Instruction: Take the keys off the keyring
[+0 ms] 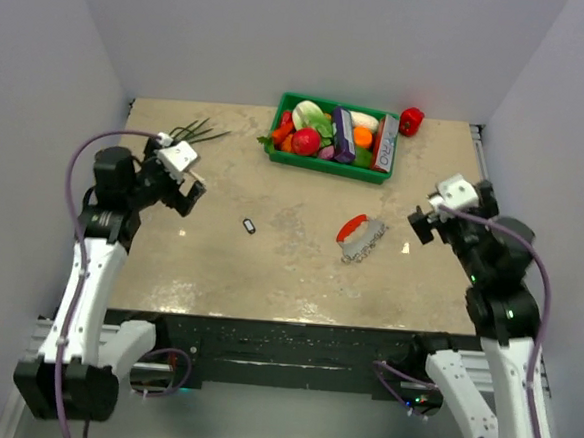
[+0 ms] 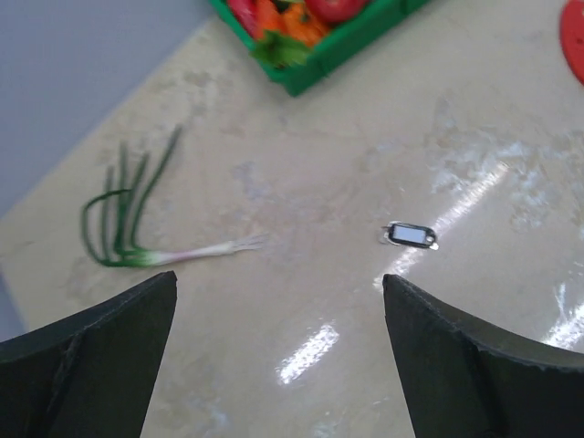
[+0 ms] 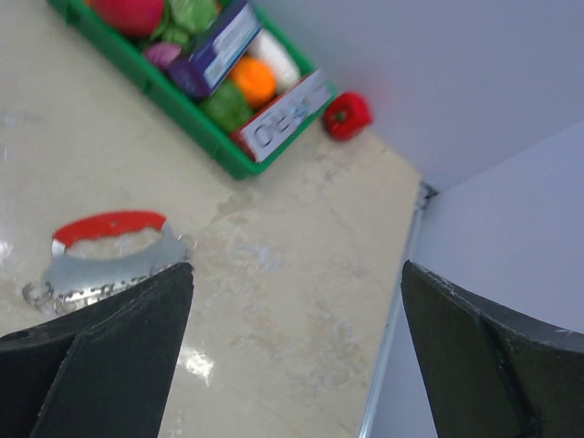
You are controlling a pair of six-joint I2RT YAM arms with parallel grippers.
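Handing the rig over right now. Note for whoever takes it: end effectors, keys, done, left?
Left end effector: open, empty, off to the left.
Right end effector: open, empty, right of the bunch.
Keys lie bunched with the red tag right of centre; the keyring itself is too small to make out.
A small black-rimmed piece lies alone left of centre; can't tell whether it is a key.
Done: at most that piece off.
Left: free the bunched keys.
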